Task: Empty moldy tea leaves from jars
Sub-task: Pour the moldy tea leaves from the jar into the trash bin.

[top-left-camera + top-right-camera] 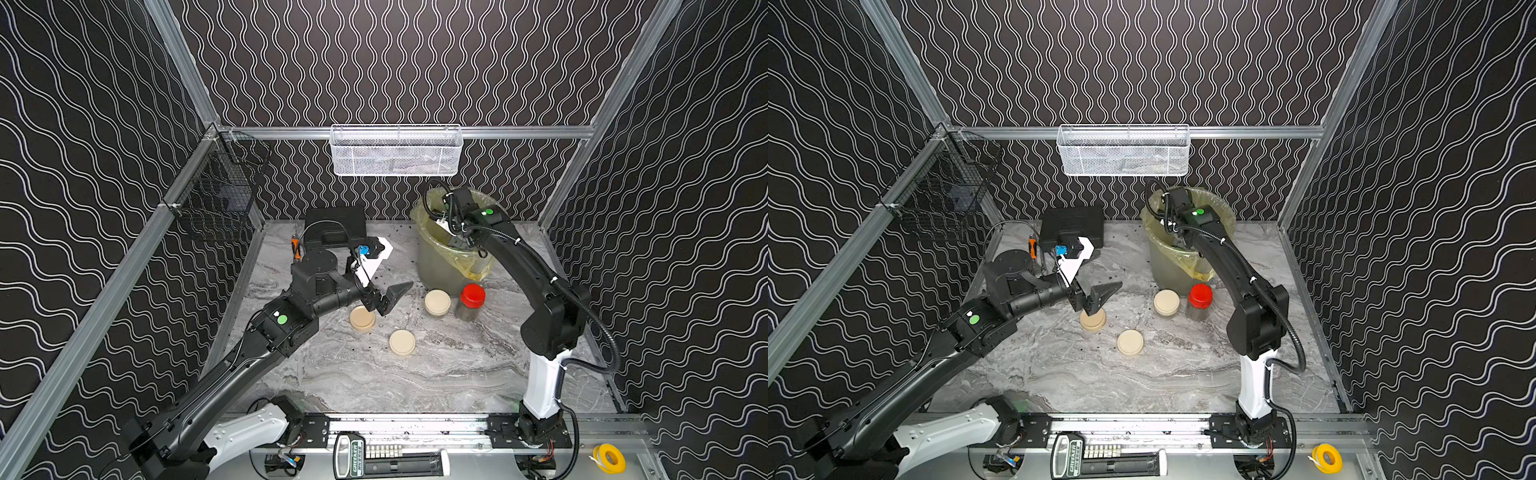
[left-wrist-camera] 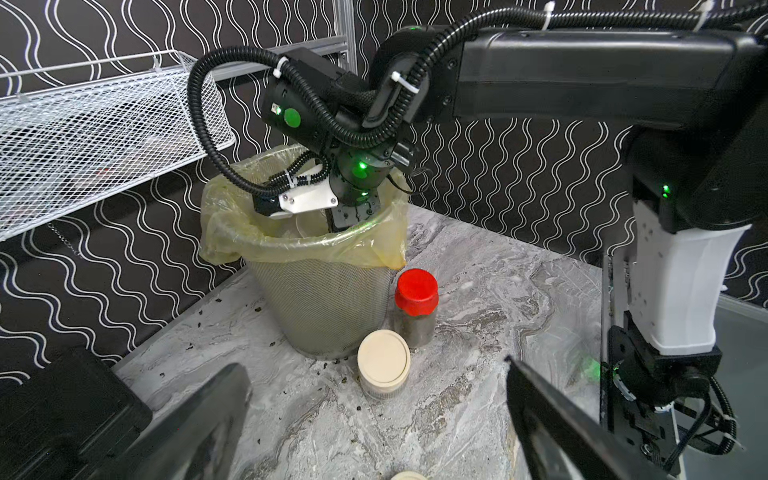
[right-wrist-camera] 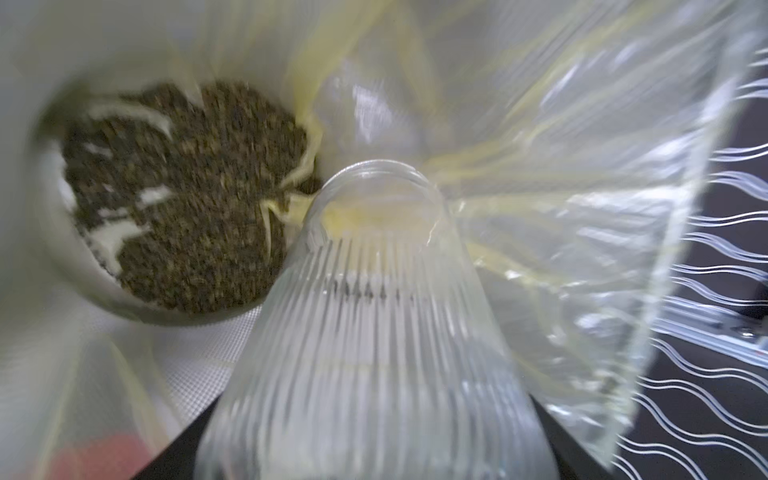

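Gripping the ribbed jar (image 3: 374,311) mouth-down over tea leaves (image 3: 187,199) in the bag (image 3: 582,208): right gripper (image 3: 374,449). Left gripper (image 1: 395,298) wide, empty. Tool (image 1: 351,457) label: "GREENER".

The marble table (image 1: 415,386) bears a bin (image 1: 440,266), a red-lid jar (image 1: 472,301), a cream-lid jar (image 1: 437,303), two more cream lids (image 1: 402,342), a black case (image 1: 336,222) and scattered tea flecks (image 2: 199,326).

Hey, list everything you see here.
mesh bin lined with yellow bag: one, grey, back right
ribbed clear glass jar: one, clear, mouth-down in bin
loose dark tea leaves: one pile, brown-black, bin bottom
round cream lids: three, cream, mid-table
red-lidded glass jar: one, red, beside bin
white mesh basket: one, white, back rail
black wire basket: one, black, left wall
black case: one, black, back
left gripper: open, above a cream lid
right gripper: shut on ribbed jar, in bin
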Robot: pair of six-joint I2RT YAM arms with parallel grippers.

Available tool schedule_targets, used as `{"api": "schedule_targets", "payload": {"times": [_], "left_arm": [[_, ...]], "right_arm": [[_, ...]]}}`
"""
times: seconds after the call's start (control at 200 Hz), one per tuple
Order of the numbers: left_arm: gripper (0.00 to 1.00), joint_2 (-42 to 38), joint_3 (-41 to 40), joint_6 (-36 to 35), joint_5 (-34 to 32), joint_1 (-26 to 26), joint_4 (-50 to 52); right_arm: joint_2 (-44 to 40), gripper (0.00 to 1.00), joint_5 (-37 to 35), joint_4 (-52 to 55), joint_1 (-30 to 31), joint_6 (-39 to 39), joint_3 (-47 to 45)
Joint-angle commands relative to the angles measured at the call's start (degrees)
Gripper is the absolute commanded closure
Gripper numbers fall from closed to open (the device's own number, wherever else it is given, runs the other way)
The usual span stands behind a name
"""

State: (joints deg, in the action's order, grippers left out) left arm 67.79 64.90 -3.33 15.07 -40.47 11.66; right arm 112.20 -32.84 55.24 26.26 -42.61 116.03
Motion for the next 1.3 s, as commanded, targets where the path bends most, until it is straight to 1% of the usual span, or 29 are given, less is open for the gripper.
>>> {"api": "schedule_targets", "payload": {"times": [0.0, 0.025, 0.065, 0.135, 0.32, 0.37, 0.385, 0.435, 0.52, 0.57, 0.651, 0.711, 0.786, 0.836, 0.976, 1.026, 1.051, 1.086, 1.151, 1.221, 1.291], "left_arm": [[0.01, 0.5, 0.5, -0.5, -0.2, -0.1, -1.0], [0.01, 0.6, 0.5, -0.5, -0.1, -0.1, -1.0], [0.01, 0.7, 0.5, -0.5, -0.1, -0.1, -0.9], [0.01, 0.6, 0.5, -0.5, -0.2, -0.1, -0.9], [0.01, 0.5, 0.2, -0.9, -1.1, -0.1, -1.1], [0.01, 0.8, 0.3, -0.9, -1.0, -0.1, -0.9], [0.01, 0.9, 0.4, -1.0, -0.9, -0.1, -0.8], [0.01, 1.0, 0.5, -0.9, -0.8, -0.1, -0.8], [0.01, 1.0, 0.4, -1.0, -1.1, -0.1, -0.8], [0.01, 0.9, 0.3, -1.0, -1.2, -0.1, -0.9], [0.01, 0.9, 0.2, -1.1, -1.2, -0.1, -0.9], [0.01, 1.0, 0.3, -0.9, -0.9, -0.1, -1.0], [0.01, 1.4, 0.4, -0.8, -0.7, -0.1, -0.9], [0.01, 1.6, 0.5, -0.8, -0.7, 0.0, -0.8], [0.01, 1.1, 0.3, -0.9, -0.8, -0.1, -0.9], [0.01, 1.0, 0.3, -0.8, -0.8, -0.1, -0.9], [0.01, 1.0, 0.4, -0.8, -0.7, -0.1, -0.9], [0.01, 1.0, 0.5, -0.8, -0.7, -0.1, -0.9], [0.01, 0.9, 0.5, -0.6, -0.5, -0.1, -0.9], [0.01, 0.8, 0.3, 0.4, -0.2, -0.1, -1.8], [0.01, 1.4, 0.8, 6.1, -0.4, 0.3, -3.8]], "right_arm": [[-3.1, 1.00, -0.7, -7.5, 0.2, 5.0, 0.0], [-3.1, 1.00, -0.6, -8.0, 0.2, 6.7, 0.2], [-5.7, 1.00, -0.4, -8.3, 0.2, 9.2, 0.3], [-7.6, 1.00, 1.8, -8.6, 0.2, 14.4, 0.2], [-12.6, 1.00, 13.2, -6.1, -0.7, 32.5, 2.0], [-14.2, 1.00, 18.7, -6.6, -0.9, 37.2, 0.5], [-14.8, 1.00, 20.6, -6.9, -2.5, 38.3, -0.1], [-16.5, 1.00, 26.1, -8.9, -3.8, 41.6, -2.8], [-20.3, 1.00, 30.4, -14.3, -5.1, 46.1, -9.3], [-22.8, 1.00, 31.1, -18.1, -5.3, 48.7, -13.5], [-26.0, 1.00, 30.8, -23.3, -5.4, 55.9, -18.8], [-28.1, 1.00, 29.9, -27.0, -5.4, 63.8, -22.0], [-29.9, 1.00, 31.9, -31.6, -5.6, 72.0, -25.6], [-29.7, 1.00, 32.1, -31.7, -5.6, 77.3, -25.7], [-26.8, 1.00, 32.1, -26.6, -5.7, 85.9, -20.0], [-26.3, 1.00, 33.5, -26.3, -5.8, 87.5, -18.8], [-26.1, 1.00, 35.0, -26.9, -5.8, 86.8, -18.5], [-26.0, 1.00, 36.8, -27.5, -5.8, 84.8, -18.0], [-25.2, 1.00, 37.5, -26.2, -5.8, 79.6, -16.1], [-24.4, 1.00, 33.7, -21.8, -5.8, 73.9, -13.1], [-23.8, 1.00, 30.3, -18.3, -5.8, 67.4, -11.2]]}}
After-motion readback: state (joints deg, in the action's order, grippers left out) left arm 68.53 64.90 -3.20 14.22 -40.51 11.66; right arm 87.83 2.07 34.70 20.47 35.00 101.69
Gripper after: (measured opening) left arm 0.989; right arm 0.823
